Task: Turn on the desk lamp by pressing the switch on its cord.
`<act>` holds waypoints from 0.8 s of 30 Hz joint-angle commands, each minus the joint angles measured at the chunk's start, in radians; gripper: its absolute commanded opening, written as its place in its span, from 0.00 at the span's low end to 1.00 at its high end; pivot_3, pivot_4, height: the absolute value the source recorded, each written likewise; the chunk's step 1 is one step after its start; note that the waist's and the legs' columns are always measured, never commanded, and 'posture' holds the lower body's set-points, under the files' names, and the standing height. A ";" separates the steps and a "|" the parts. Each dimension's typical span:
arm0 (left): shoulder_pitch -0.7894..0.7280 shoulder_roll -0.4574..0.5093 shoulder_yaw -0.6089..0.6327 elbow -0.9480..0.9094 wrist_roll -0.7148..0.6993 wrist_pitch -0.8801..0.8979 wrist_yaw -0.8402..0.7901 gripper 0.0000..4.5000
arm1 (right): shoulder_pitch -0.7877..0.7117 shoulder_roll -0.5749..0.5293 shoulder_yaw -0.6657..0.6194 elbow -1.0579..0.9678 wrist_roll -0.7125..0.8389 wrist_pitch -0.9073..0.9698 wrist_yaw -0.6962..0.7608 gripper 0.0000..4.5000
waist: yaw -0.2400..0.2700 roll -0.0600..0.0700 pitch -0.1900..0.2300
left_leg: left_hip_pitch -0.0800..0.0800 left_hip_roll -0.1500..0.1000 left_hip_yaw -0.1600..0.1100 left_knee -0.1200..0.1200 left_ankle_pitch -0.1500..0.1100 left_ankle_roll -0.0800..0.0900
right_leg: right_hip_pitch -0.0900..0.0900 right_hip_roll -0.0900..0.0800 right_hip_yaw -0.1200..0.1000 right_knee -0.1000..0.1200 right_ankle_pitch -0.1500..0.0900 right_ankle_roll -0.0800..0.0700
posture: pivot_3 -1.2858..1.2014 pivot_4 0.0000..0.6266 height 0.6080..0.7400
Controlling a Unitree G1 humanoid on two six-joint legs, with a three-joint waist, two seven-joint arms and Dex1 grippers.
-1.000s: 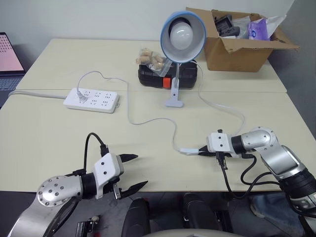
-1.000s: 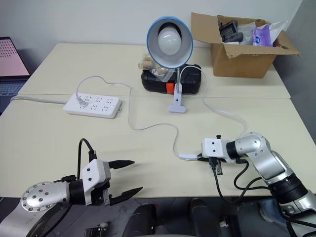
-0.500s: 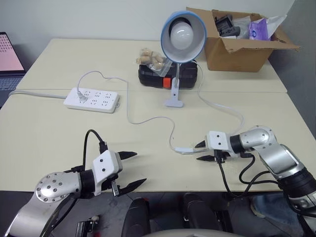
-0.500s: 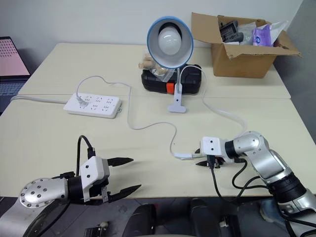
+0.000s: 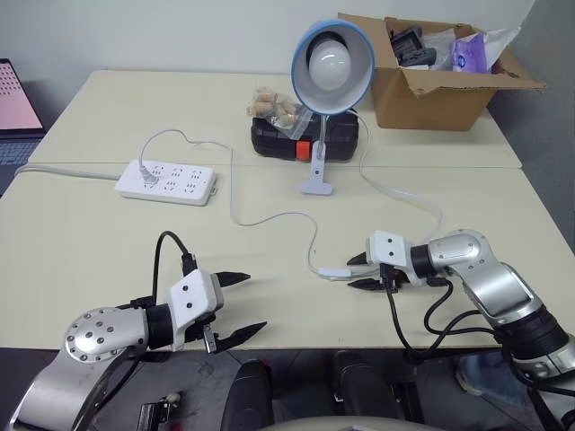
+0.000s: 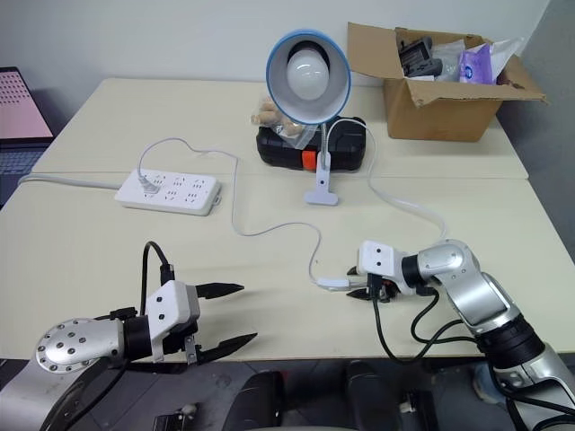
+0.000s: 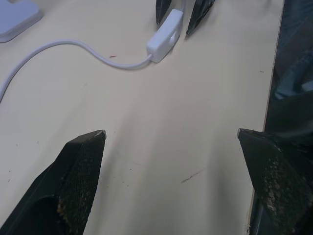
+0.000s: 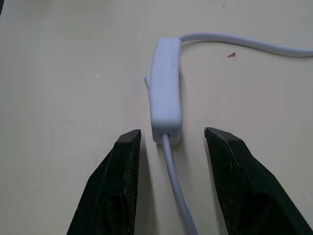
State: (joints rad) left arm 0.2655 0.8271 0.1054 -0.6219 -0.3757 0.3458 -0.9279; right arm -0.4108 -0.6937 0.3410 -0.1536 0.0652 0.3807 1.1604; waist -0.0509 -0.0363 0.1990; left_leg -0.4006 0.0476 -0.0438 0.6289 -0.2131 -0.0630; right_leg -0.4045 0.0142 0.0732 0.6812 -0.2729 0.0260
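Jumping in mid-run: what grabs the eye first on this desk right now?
The desk lamp stands at the table's middle back, its blue shade and big white bulb facing the camera, apparently unlit. At the near edge the right gripper is open, its fingers on either side of the cord just behind the small white switch. The left gripper hangs open at the near left edge, holding nothing.

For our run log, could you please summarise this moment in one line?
right pincer: open, straddling small white inline switch | left pincer: open, idle | light-blue desk lamp: unlit
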 commanded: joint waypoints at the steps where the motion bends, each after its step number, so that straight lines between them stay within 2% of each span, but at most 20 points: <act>1: 0.001 0.007 -0.001 -0.018 0.004 -0.008 -0.003 1.00 | -0.021 0.006 -0.005 -0.006 0.010 -0.011 0.004 0.48 | 0.000 0.000 0.000 | 0.000 0.000 0.000 0.000 0.000 0.000 | 0.000 0.000 0.000 0.000 0.000 0.000 | 0.52 0.24 1.00; 3: 0.001 0.007 -0.002 -0.017 0.006 -0.009 -0.003 1.00 | -0.021 0.007 -0.005 -0.005 0.011 -0.012 0.007 0.48 | 0.000 0.000 0.000 | 0.000 0.000 0.000 0.000 0.000 0.000 | 0.000 0.000 0.000 0.000 0.000 0.000 | 0.52 0.24 1.00; 5: 0.000 0.006 -0.002 -0.016 0.007 -0.011 -0.003 1.00 | -0.022 0.008 -0.004 -0.004 0.013 -0.014 0.011 0.40 | 0.000 0.000 0.000 | 0.000 0.000 0.000 0.000 0.000 0.000 | 0.000 0.000 0.000 0.000 0.000 0.000 | 0.52 0.24 1.00; 6: 0.000 0.005 -0.003 -0.016 0.007 -0.012 -0.004 1.00 | -0.021 0.008 -0.004 -0.004 0.015 -0.014 0.013 0.39 | 0.000 0.000 0.000 | 0.000 0.000 0.000 0.000 0.000 0.000 | 0.000 0.000 0.000 0.000 0.000 0.000 | 0.52 0.24 1.00; 10: 0.002 0.003 -0.003 -0.014 0.007 -0.018 -0.005 1.00 | -0.019 0.009 -0.004 -0.010 0.019 -0.012 0.021 0.16 | 0.000 0.000 0.000 | 0.000 0.000 0.000 0.000 0.000 0.000 | 0.000 0.000 0.000 0.000 0.000 0.000 | 0.52 0.24 1.00; 12: 0.002 0.002 -0.004 -0.012 0.009 -0.022 -0.005 1.00 | -0.018 0.010 -0.004 -0.012 0.019 -0.013 0.023 0.08 | 0.000 0.000 0.000 | 0.000 0.000 0.000 0.000 0.000 0.000 | 0.000 0.000 0.000 0.000 0.000 0.000 | 0.52 0.24 1.00; 24: -0.069 -0.012 0.006 0.007 -0.036 0.010 0.003 1.00 | -0.043 0.025 -0.021 -0.089 0.090 0.074 0.039 0.08 | 0.000 0.000 0.000 | 0.000 0.000 0.000 0.000 0.000 0.000 | 0.000 0.000 0.000 0.000 0.000 0.000 | 0.52 0.24 1.00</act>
State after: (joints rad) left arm 0.2235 0.8201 0.0980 -0.6091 -0.3812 0.3462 -0.9261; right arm -0.4175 -0.6783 0.3411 -0.1824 0.1129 0.4235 1.1953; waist -0.0507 -0.0363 0.1990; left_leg -0.4007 0.0477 -0.0441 0.6289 -0.2131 -0.0630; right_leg -0.4045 0.0143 0.0729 0.6813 -0.2729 0.0260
